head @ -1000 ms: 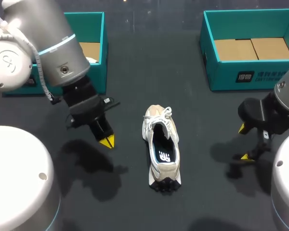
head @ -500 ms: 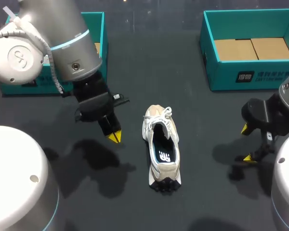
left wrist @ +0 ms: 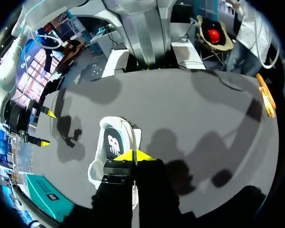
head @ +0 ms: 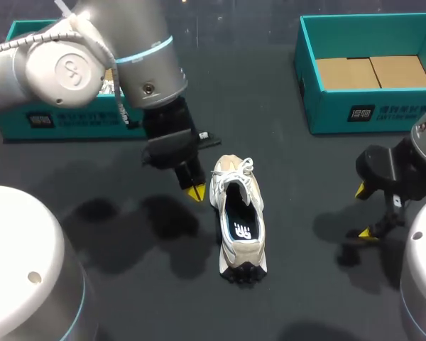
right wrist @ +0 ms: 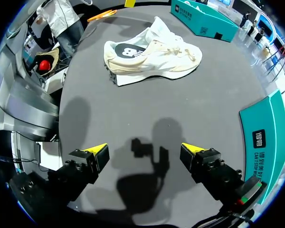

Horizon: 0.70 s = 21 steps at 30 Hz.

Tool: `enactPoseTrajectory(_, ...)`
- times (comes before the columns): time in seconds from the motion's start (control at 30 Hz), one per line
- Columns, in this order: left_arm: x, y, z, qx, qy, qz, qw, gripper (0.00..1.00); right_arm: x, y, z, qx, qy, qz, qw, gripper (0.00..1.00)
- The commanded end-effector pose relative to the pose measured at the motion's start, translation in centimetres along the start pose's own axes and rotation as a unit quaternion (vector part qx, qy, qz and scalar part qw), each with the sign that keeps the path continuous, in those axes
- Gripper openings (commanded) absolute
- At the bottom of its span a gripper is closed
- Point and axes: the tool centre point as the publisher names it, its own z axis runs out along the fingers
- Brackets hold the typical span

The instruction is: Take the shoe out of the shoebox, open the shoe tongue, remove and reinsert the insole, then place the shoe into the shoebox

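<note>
A white and beige shoe (head: pixel 238 219) lies on the dark table's middle, toe toward the far side, its black insole (head: pixel 242 222) showing in the opening. My left gripper (head: pixel 194 192) is shut, yellow tips together, just left of the shoe's toe end and empty. In the left wrist view the shut tips (left wrist: pixel 134 155) hover beside the shoe (left wrist: pixel 112 149). My right gripper (head: pixel 362 211) stands open to the right of the shoe, well apart from it. The right wrist view shows its open tips (right wrist: pixel 145 150) with the shoe (right wrist: pixel 149 51) ahead, nothing between them.
A teal shoebox (head: pixel 341 110) with brown cardboard inside stands at the far right. Another teal box (head: pixel 57 117) sits at the far left, partly hidden by my left arm. The table's near side holds only shadows.
My left arm has swung right and away from me, bringing its shut gripper from mid-left up beside the shoe's toe end. The right gripper and the shoe have stayed put.
</note>
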Motion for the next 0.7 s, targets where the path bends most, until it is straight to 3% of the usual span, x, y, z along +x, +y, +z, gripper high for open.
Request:
enactPoseTrajectory(0.03, -0.7, 0.5, 0.1, 0.005, 0.026, 0.0, 1.0, 0.0, 0.2, 0.0, -0.1, 0.001, -0.002, 0.0, 1.0, 1.0)
enactPoseTrajectory(0.2, -1.2, 0.8, 1.4, -0.001, 0.042, 0.008, 0.999, 0.0, 0.2, 0.0, -0.1, 0.001, -0.002, 0.0, 1.0, 1.0)
enactPoseTrajectory(0.53, -4.3, -0.1, 5.4, 0.016, 0.047, 0.045, 0.998, 0.0, 0.2, 0.0, -0.1, 0.001, -0.002, 0.0, 1.0, 1.0)
enactPoseTrajectory(0.7, -4.3, -0.1, 5.4, 0.016, 0.047, 0.045, 0.998, 0.0, 0.2, 0.0, -0.1, 0.001, -0.002, 0.0, 1.0, 1.0)
